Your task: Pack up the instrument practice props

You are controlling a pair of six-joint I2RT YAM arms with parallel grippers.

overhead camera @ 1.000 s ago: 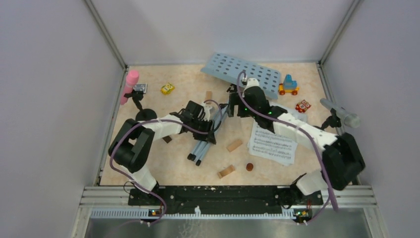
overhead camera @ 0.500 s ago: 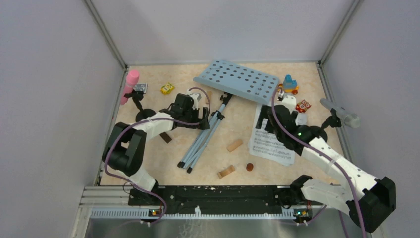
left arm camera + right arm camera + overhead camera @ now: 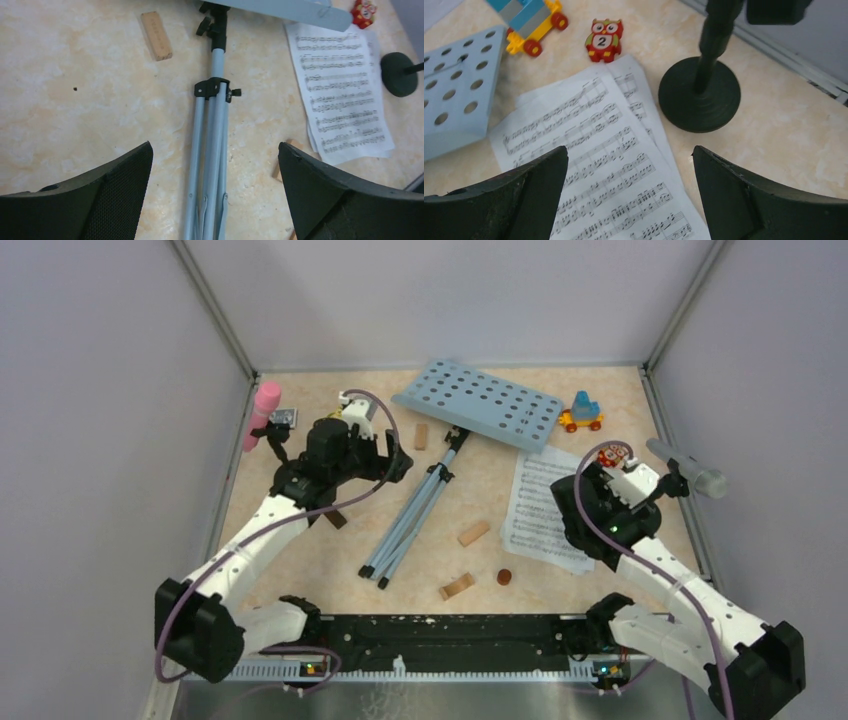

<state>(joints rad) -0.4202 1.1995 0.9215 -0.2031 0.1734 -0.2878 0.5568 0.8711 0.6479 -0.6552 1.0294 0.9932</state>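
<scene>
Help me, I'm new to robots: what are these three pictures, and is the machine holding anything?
Two robot arms are bolted at the near edge of the table. One picture looks down from above; the other two come from a camera on each wrist, the dark shapes below being that arm's own claw. The left claw is open above the folded tripod legs of a pale blue music rack lying down. The right claw is open above sheet music, beside a black mic holder. A pink microphone and a silver microphone sit at the sides, with a toy owl and wooden blocks scattered about. Nothing is held.
</scene>
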